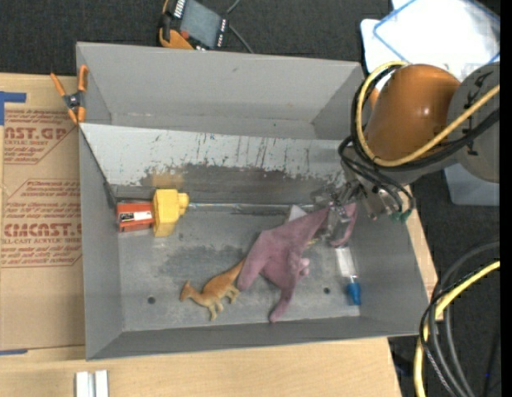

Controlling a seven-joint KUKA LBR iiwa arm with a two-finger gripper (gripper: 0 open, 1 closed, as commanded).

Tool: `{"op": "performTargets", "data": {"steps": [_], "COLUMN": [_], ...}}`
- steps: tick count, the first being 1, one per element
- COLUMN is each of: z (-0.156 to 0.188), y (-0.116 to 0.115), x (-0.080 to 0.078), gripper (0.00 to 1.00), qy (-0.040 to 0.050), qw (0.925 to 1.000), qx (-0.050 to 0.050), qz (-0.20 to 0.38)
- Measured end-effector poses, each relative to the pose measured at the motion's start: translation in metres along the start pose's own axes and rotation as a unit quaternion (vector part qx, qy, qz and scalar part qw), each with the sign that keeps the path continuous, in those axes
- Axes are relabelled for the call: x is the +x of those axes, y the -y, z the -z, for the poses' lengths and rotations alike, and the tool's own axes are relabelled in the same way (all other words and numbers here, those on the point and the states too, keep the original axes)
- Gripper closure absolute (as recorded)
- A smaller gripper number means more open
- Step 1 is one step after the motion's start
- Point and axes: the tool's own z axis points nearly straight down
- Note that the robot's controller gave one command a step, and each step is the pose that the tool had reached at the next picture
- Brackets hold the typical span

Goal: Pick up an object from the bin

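My gripper is low at the right side of the bin, under the orange dome. It is shut on the upper end of a purple soft dinosaur toy. The toy stretches from the fingers down and to the left across the bin floor. A small orange dinosaur figure lies just left of the purple toy's lower end. A white tube with a blue cap lies right below the gripper.
At the left of the bin lies a yellow block-like object beside a small red-orange box. The bin's right wall is close beside the gripper.
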Motion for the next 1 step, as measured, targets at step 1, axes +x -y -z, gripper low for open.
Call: {"op": "performTargets", "data": {"steps": [1], "z": [0.0797], "y": [0.0028], "x": [0.0021], "gripper": [1.00], "qy": [0.0020], "qw": [1.0000], "qx": [0.001], "qz": [0.000]}}
